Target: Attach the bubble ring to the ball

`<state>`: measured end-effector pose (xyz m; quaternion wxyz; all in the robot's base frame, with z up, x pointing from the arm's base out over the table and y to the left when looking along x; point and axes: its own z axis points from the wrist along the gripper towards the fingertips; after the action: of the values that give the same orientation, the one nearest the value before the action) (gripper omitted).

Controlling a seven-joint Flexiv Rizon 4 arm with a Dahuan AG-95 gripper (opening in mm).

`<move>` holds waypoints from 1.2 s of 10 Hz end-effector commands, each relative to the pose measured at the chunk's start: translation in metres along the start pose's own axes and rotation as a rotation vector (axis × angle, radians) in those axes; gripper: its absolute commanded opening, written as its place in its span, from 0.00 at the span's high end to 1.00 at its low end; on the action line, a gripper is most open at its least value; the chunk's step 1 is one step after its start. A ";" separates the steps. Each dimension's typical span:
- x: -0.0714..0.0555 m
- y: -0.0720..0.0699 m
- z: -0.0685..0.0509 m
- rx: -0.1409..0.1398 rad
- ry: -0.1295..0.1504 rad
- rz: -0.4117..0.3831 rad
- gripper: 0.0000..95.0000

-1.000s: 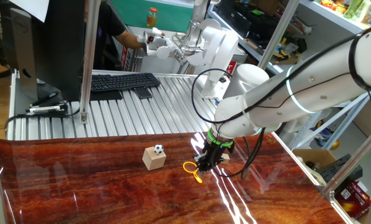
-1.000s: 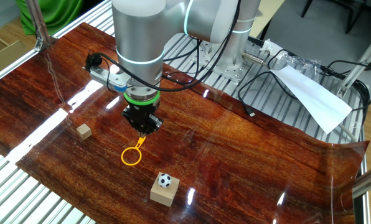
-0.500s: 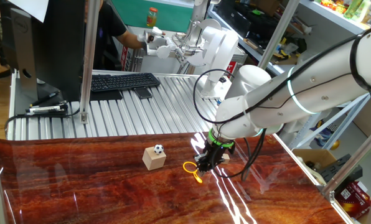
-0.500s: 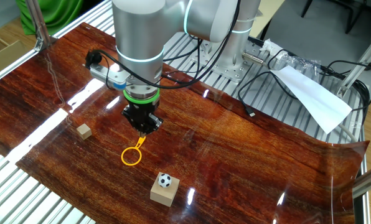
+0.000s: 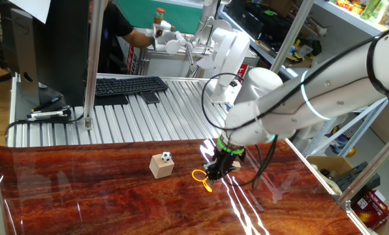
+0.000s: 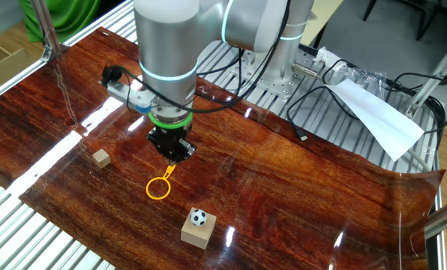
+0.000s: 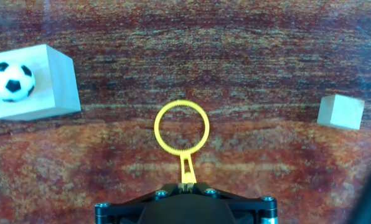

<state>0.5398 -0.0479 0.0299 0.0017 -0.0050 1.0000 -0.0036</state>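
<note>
The bubble ring (image 7: 182, 127) is a thin yellow loop with a short handle; my gripper (image 7: 187, 185) is shut on the end of that handle, so the loop sticks out ahead of the fingers just over the table. It shows as a yellow ring (image 6: 158, 187) below the gripper (image 6: 171, 157) and as a small loop (image 5: 200, 175) left of the gripper (image 5: 214, 175). The ball (image 7: 10, 81), white with black patches, sits on a light wooden cube (image 7: 37, 84) at the far left of the hand view, apart from the ring. The same ball (image 6: 199, 217) (image 5: 166, 156) tops its cube (image 6: 196, 230).
A small plain tan cube (image 7: 340, 112) (image 6: 100, 157) lies on the red-brown wooden tabletop (image 6: 283, 187) on the side away from the ball. A keyboard (image 5: 129, 85) and monitor stand behind the table; cables and white paper (image 6: 377, 112) lie near the arm's base.
</note>
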 end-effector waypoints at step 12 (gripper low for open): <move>0.002 0.000 -0.002 0.006 0.007 -0.019 1.00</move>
<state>0.5369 -0.0482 0.0325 -0.0012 -0.0139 0.9999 -0.0073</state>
